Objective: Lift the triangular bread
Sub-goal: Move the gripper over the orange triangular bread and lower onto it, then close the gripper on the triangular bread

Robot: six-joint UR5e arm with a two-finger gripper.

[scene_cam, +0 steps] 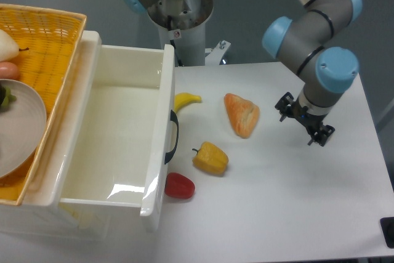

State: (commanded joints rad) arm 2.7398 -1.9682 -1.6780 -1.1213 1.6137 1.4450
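From the fixed camera, the bread lies flat on the white table, roughly mid-table, its narrow end pointing toward the near edge and its broad end toward the back. It touches nothing. The banana lies to its left, near the bin; the pepper sits nearer the camera and to the left, with a red toy nearer still, against the bin's right side wall.

The gripper hangs to the right of the bread, apart from it, with bare table between them. Its fingers are spread and nothing is between them; one fingertip sits by the bread side, the other lower right.

The bread looks like a moulded toy: probably light, fairly stiff, with a smooth skin that may slide under hard pads. The paler creased top gives a little texture. Being a wedge, its sides taper, so a pinch near the tip would likely squeeze it out of the jaws. The better hold, I judge, is across the broad middle, fingers closing on the two long sides, coming straight down from above. The jaw line appears to run at a slant; whether it already suits the long sides I cannot tell from here.

There is no second view to check height above the table.
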